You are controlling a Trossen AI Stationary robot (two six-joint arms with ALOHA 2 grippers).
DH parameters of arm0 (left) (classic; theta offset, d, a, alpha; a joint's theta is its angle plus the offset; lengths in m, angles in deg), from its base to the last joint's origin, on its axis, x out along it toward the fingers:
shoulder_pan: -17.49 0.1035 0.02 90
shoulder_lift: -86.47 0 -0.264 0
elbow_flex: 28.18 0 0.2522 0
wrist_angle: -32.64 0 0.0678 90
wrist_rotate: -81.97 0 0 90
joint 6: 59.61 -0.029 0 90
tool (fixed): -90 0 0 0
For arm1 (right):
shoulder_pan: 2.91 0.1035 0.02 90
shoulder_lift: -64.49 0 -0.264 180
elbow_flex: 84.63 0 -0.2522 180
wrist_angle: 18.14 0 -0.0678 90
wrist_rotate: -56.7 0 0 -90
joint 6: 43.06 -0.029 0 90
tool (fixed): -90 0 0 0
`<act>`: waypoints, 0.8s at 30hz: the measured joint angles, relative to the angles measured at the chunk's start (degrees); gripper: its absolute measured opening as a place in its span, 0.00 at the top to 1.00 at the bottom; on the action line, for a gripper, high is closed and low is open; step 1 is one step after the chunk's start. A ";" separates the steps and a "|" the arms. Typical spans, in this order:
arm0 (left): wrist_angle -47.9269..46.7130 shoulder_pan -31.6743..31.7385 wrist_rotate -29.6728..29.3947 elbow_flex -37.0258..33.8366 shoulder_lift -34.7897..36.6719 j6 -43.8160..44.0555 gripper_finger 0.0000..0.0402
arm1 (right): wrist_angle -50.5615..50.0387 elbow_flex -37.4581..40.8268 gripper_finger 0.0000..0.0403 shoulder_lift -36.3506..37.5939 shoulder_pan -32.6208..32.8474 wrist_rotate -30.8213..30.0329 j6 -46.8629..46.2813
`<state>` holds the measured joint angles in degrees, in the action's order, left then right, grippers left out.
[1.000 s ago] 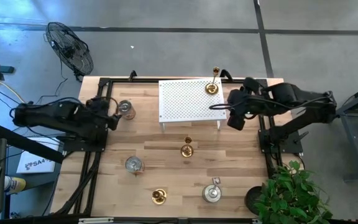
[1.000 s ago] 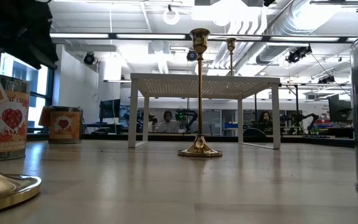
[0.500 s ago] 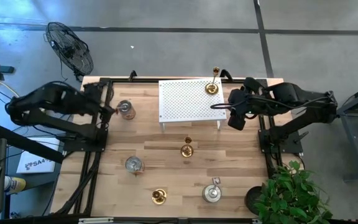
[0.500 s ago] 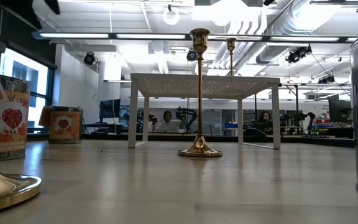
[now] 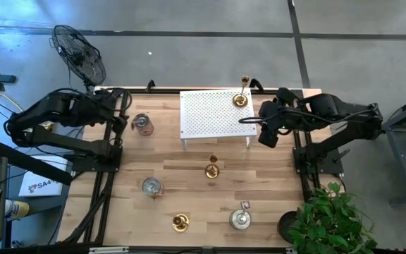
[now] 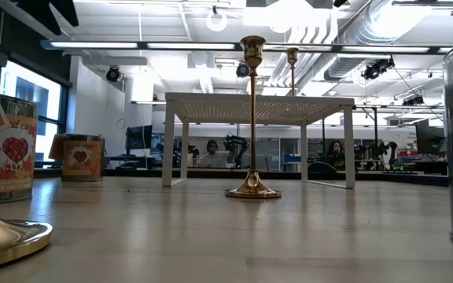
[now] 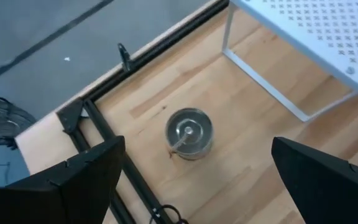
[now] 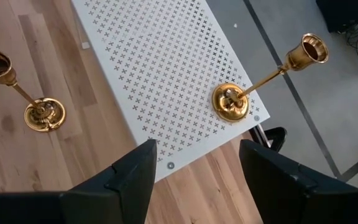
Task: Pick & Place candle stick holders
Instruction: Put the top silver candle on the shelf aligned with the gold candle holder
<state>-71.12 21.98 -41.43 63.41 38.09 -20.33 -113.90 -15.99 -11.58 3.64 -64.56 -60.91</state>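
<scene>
Workshop hall with a grey concrete floor; a pale wooden table (image 5: 189,176) on a black frame carries the set. Nearest the front edge stand a shiny gold candlestick with a round base (image 5: 180,223) and a squat silvery cup-like holder (image 5: 240,219). Behind them, a second silvery cylindrical holder with a red label (image 5: 151,186), and at mid-table a second slim gold candlestick (image 5: 212,169), upright and apart from everything else. Farther back stands the white perforated metal rack (image 5: 213,113), with a third gold candlestick (image 5: 240,99) on its right rear corner. A third silvery cup-like holder (image 7: 189,132) sits on the table left of the rack, near the black frame rail.

The left gripper (image 7: 194,174) hangs above and outward of that holder, jaws spread wide and empty. The right gripper (image 8: 194,177) hovers at the rack's right end, jaws partly apart, holding nothing, the racked candlestick just ahead of it.

Judged step: the left arm is drawing back up from the nearby cup-like holder. To take it well, centre the wide jaws over the cylinder, descend straight, close across its full width, and lift clear of the rack leg (image 7: 263,87) before carrying.
</scene>
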 joint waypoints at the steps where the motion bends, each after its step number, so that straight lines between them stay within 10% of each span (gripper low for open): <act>1: -0.01 0.00 -0.67 -0.01 -0.16 0.02 0.01 | 0.00 0.00 0.44 0.00 0.00 0.00 -0.02; 24: 2.06 0.00 10.21 -0.07 -1.76 -7.57 0.01 | 2.32 -0.02 0.44 0.00 0.00 0.13 -0.19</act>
<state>-69.06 21.98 -31.22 63.34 36.33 -27.90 -111.58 -16.01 -11.58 3.64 -64.43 -61.10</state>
